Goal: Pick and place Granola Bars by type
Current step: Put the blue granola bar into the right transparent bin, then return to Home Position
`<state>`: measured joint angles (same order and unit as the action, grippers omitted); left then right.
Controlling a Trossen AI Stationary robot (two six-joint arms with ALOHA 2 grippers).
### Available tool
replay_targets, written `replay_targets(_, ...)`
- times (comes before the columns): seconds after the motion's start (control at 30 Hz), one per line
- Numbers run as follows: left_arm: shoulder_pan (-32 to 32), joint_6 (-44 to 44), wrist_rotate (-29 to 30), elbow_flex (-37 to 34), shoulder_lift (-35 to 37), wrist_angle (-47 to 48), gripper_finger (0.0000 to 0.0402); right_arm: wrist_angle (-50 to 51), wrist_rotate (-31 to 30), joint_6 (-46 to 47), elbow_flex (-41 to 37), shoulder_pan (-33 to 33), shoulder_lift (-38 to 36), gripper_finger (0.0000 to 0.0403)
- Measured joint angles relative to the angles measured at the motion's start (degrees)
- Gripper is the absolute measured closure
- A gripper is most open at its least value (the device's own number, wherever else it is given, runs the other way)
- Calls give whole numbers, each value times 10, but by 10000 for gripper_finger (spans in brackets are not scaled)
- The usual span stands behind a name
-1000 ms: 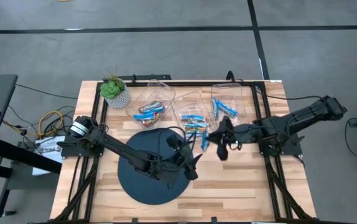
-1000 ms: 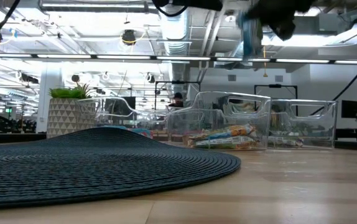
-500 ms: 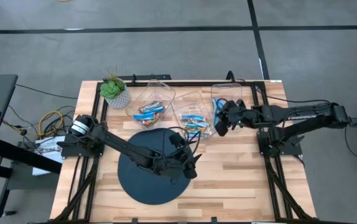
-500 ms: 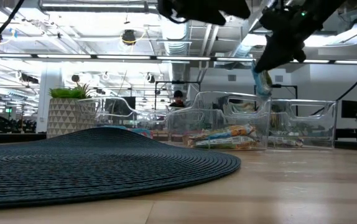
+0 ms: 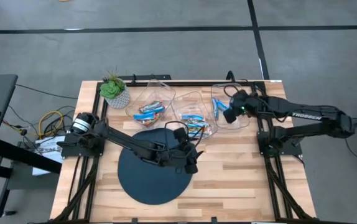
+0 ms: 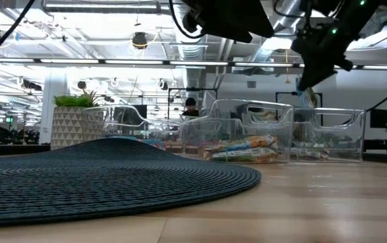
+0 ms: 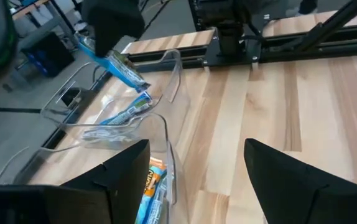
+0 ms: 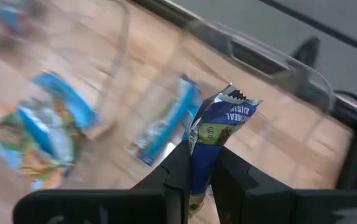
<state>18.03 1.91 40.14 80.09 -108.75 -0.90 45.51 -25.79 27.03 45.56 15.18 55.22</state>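
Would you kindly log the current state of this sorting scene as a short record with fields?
Right hand: shut on a blue granola bar, above the right clear bin
Left hand: open, empty, over the right rim of the dark round mat
Right bin contents: blue bars
Middle bin: blue bars with orange
Left bin: mixed-colour bars
Potted plant: back left corner of the table

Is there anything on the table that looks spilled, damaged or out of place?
Nothing much stands out. The granola bars lie inside the clear bins, and the right claw holds one bar over the rightmost bin. The mat bulges up at its far edge.
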Motion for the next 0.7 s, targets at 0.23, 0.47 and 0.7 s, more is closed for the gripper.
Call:
replay_targets(0.23,-18,-7,-57,0,0,6,147,28,3,-12,0,43,53,359)
replay_targets(0.47,-21,-12,-58,0,0,19,148,20,3,-20,0,48,84,325)
replay_targets(0.7,-21,-15,-80,-22,0,-16,148,19,3,-30,0,45,85,243)
